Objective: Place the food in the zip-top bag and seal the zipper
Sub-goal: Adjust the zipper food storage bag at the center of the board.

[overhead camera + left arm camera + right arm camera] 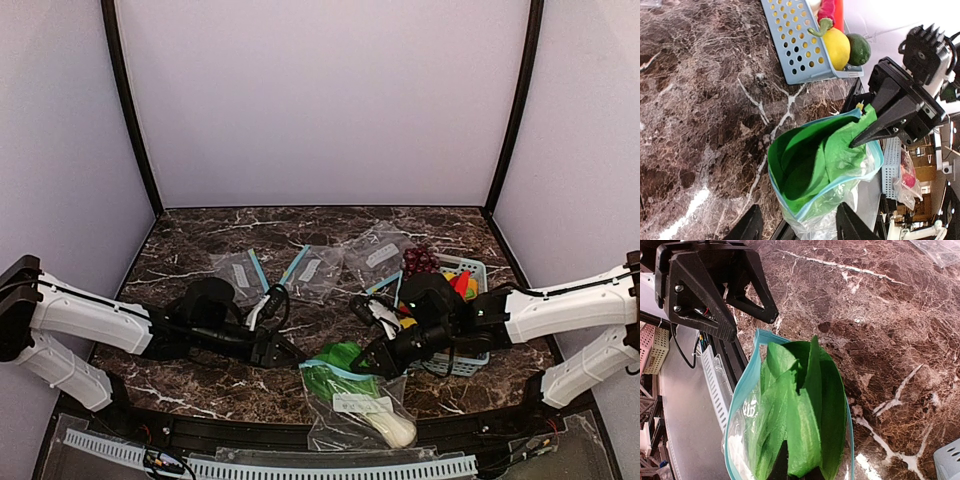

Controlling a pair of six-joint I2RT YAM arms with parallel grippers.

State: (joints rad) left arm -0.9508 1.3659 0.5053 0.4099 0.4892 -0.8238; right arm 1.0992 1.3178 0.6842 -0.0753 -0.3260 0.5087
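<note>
Leaves of the leafy vegetable (805, 410) fill the mouth of the zip-top bag (360, 410), which lies at the near edge of the table (200, 250) with the white stalk end toward the front rail. The right gripper (858, 127) straddles the bag's far rim, with the zipper (741, 392) and a leaf between its fingers; I cannot tell whether it pinches them. The left gripper (750, 325) sits just beside the left side of the mouth, jaws half open and gripping nothing. The basket (795, 45) stands to the right.
</note>
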